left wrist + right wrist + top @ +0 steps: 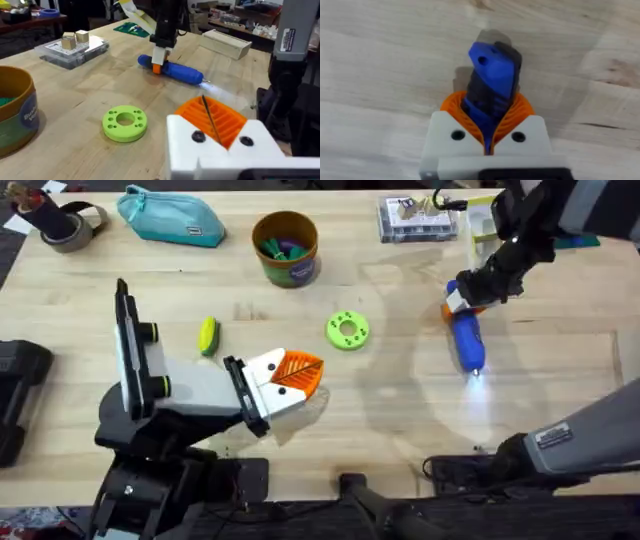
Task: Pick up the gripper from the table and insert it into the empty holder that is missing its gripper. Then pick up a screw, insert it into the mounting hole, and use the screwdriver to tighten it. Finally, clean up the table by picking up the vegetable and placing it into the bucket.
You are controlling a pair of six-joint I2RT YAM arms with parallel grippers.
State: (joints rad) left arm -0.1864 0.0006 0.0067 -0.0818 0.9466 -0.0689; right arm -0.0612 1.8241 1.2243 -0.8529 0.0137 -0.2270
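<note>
We are clamping the right gripper (487,142) around the screwdriver (466,340) lying on the table (400,410), probably to lift it; the left gripper (212,120) is pinched closed, empty.

Bucket (286,248) at upper centre of the table (400,410); vegetable (207,336) lower left of it, ring disc (347,330) lower right. Screwdriver (466,338) at right, pouch (170,217) upper left, clear box (417,219) upper right.

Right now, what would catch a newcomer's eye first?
The bright blue screwdriver at the table's right side, lying flat with the right gripper shut on its rear end and its tip light glowing on the wood. Next, the left gripper, shut and empty near the middle, beside the green ring.
</note>
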